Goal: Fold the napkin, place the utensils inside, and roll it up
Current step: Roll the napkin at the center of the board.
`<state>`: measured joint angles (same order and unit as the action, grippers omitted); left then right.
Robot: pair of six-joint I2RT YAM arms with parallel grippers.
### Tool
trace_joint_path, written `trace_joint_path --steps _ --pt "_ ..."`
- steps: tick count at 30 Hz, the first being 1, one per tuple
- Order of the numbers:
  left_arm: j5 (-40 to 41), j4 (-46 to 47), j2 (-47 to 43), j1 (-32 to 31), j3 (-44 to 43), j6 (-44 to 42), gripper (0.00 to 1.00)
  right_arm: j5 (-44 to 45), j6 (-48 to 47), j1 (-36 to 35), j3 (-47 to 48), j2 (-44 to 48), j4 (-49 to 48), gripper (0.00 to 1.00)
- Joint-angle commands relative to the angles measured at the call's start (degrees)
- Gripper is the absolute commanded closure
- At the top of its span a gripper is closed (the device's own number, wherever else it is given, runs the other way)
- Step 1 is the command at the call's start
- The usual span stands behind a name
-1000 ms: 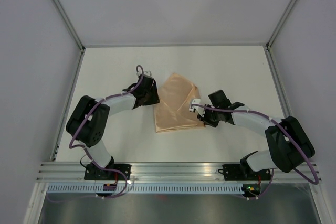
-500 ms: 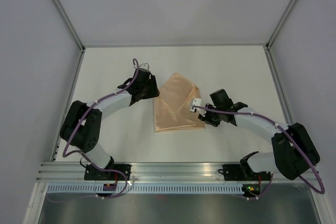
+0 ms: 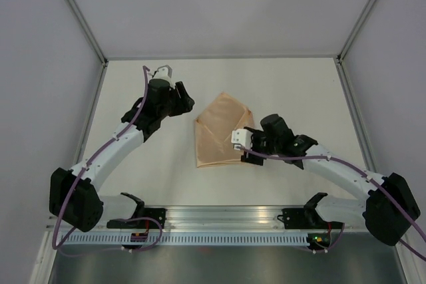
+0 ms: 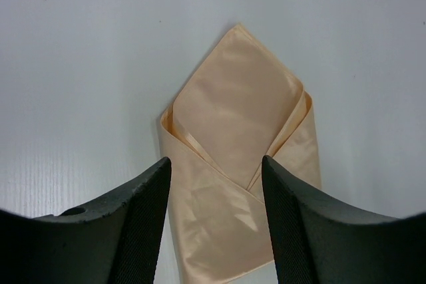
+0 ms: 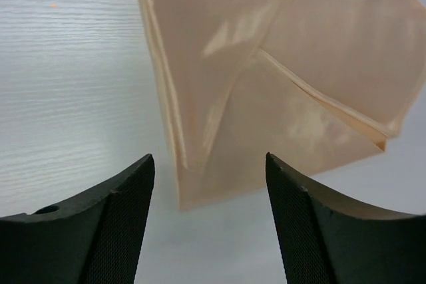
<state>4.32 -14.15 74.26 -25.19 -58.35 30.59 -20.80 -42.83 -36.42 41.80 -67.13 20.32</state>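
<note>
Napkin (image 3: pixel 219 131), folded into a pointed pocket, lies flat at the middle of the white table (image 3: pixel 299 91). Left pincer (image 4: pixel 214 161) hangs open off its far left side, holding nothing. Right pincer (image 5: pixel 208 157) stands open over its near right edge. Grey walls (image 3: pixel 40 64) enclose the table, and a metal rail (image 3: pixel 219 216) lines the near edge.

No legible text, label, brand, number or sign in any of the three views.
</note>
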Motion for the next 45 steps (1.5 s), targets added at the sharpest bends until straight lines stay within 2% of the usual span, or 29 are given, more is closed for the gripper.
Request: trace_joint_path --steps 1,2,9,19,32,38,45 --pt "-0.54 -2.54 -3.24 0.14 -1.59 -1.41 0.37 4.87 0.02 -7.24 -5.05 0.78 -10.28 0.26" --pt "-0.36 -2.98 -3.42 0.14 -1.51 -1.41 0.37 5.76 0.03 -9.95 -5.67 0.52 -11.51 0.25" --pt "0.17 -3.25 -4.83 0.14 -0.28 -1.67 0.37 9.72 -2.70 -14.28 -10.33 0.16 -19.77 0.20" --pt "0.25 -2.37 -5.18 0.14 0.87 -2.11 0.37 13.77 -3.84 -20.08 -12.18 -7.04 -29.02 0.21" --pt "-0.27 0.44 -4.83 0.23 3.24 -3.52 0.37 16.58 -4.37 -20.44 -10.95 -17.85 -36.13 0.34" --pt "-0.54 0.79 -5.09 0.49 4.03 -4.31 0.37 17.45 -4.19 -20.44 -9.20 -19.78 -34.82 0.43" --pt "-1.68 0.79 -5.70 0.58 3.85 -5.10 0.37 17.63 -4.55 -20.44 -7.18 -21.46 -31.57 0.48"
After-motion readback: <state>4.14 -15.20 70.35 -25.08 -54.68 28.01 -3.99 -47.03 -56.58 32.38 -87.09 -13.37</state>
